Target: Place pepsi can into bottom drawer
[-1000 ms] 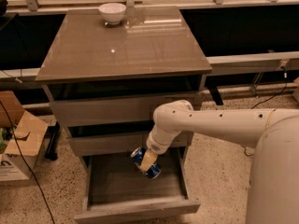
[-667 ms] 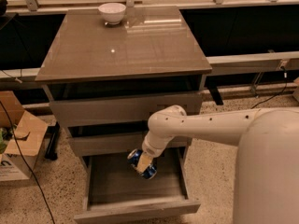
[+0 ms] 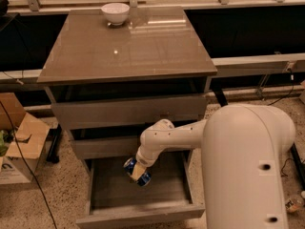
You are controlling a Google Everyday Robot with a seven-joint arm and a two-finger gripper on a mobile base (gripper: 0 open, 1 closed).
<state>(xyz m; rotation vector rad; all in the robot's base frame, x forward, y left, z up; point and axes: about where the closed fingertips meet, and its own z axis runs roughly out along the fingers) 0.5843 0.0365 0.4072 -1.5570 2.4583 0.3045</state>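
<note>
The bottom drawer (image 3: 138,216) of the grey-brown cabinet is pulled open, its grey flat base showing. My white arm reaches down from the right into it. My gripper (image 3: 137,172) is shut on the pepsi can (image 3: 130,165), a dark-blue can held tilted just above the drawer's base, near its middle. The can is partly covered by the gripper's pale fingers (image 3: 138,171). The two shallower drawers above are closed.
A white bowl (image 3: 115,12) stands at the back left of the cabinet top (image 3: 128,46). A cardboard box (image 3: 19,137) sits on the floor to the left, with a cable beside it. My arm's large white body (image 3: 248,171) fills the lower right.
My gripper with the can has moved left and a little lower inside the open bottom drawer. The arm's body has swung closer to the camera.
</note>
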